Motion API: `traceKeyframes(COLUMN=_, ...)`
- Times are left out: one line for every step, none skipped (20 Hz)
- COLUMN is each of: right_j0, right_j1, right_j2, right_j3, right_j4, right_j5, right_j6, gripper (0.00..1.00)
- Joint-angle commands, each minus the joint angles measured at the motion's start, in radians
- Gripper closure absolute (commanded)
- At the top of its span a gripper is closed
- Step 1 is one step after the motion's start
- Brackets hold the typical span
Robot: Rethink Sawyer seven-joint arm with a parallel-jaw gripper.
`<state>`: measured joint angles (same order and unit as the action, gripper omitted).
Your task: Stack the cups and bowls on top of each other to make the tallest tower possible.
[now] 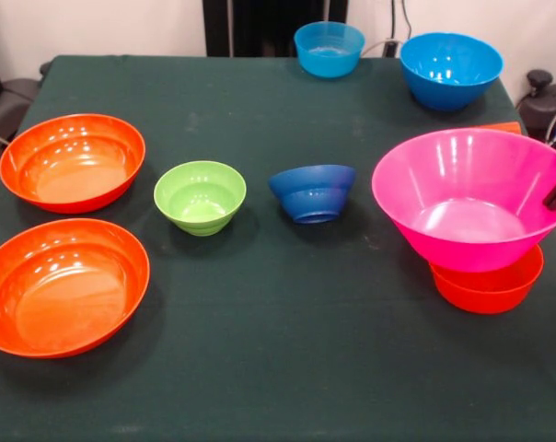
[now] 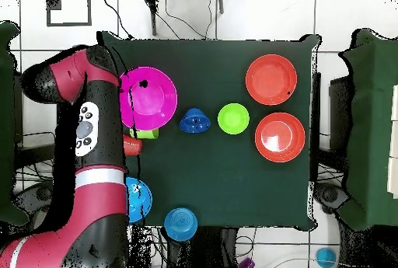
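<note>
Arm (image 2: 89, 125) beside pink bowl (image 1: 462, 198)

The table (image 1: 260, 350) has a broad bare strip along its near edge, between the two wide orange bowls (image 1: 64, 285) at the left edge and the pink bowl (image 1: 471, 198) at the right. Across the middle, the green bowl (image 1: 200, 196) and dark blue bowl (image 1: 312, 192) stand apart, with gaps on either side. Behind them the cloth lies open up to the far edge, where two sky blue bowls (image 1: 329, 48) crowd the right corner. The arm (image 2: 97, 125) hangs over the pink bowl's side.
</note>
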<state>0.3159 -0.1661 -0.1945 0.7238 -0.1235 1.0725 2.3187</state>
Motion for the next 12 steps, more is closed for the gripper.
traceKeyframes(right_j0=0.007, right_j1=0.028, right_j2=0.038, right_j3=0.036, right_j4=0.016, right_j5=-0.045, right_j6=0.174, gripper=1.0)
traceKeyframes(right_j0=0.011, right_j1=0.024, right_j2=0.036, right_j3=0.043, right_j4=0.017, right_j5=-0.05, right_j6=0.174, gripper=1.0)
traceKeyframes(right_j0=0.012, right_j1=0.022, right_j2=0.034, right_j3=0.047, right_j4=0.019, right_j5=-0.052, right_j6=0.174, gripper=1.0)
traceKeyframes(right_j0=0.015, right_j1=0.02, right_j2=0.032, right_j3=0.053, right_j4=0.022, right_j5=-0.054, right_j6=0.18, gripper=1.0)
traceKeyframes(right_j0=0.017, right_j1=0.017, right_j2=0.031, right_j3=0.059, right_j4=0.025, right_j5=-0.057, right_j6=0.186, gripper=1.0)
traceKeyframes(right_j0=0.019, right_j1=0.017, right_j2=0.027, right_j3=0.059, right_j4=0.024, right_j5=-0.057, right_j6=0.185, gripper=1.0)
traceKeyframes(right_j0=0.02, right_j1=0.017, right_j2=0.024, right_j3=0.06, right_j4=0.023, right_j5=-0.058, right_j6=0.185, gripper=1.0)
traceKeyframes(right_j0=0.022, right_j1=0.014, right_j2=0.024, right_j3=0.065, right_j4=0.02, right_j5=-0.06, right_j6=0.17, gripper=1.0)
traceKeyframes(right_j0=0.022, right_j1=0.014, right_j2=0.025, right_j3=0.067, right_j4=0.021, right_j5=-0.06, right_j6=0.168, gripper=1.0)
traceKeyframes(right_j0=0.021, right_j1=0.012, right_j2=0.027, right_j3=0.071, right_j4=0.029, right_j5=-0.057, right_j6=0.173, gripper=1.0)
traceKeyframes(right_j0=0.02, right_j1=0.011, right_j2=0.03, right_j3=0.075, right_j4=0.036, right_j5=-0.054, right_j6=0.179, gripper=1.0)
traceKeyframes(right_j0=0.018, right_j1=0.01, right_j2=0.032, right_j3=0.079, right_j4=0.044, right_j5=-0.051, right_j6=0.184, gripper=1.0)
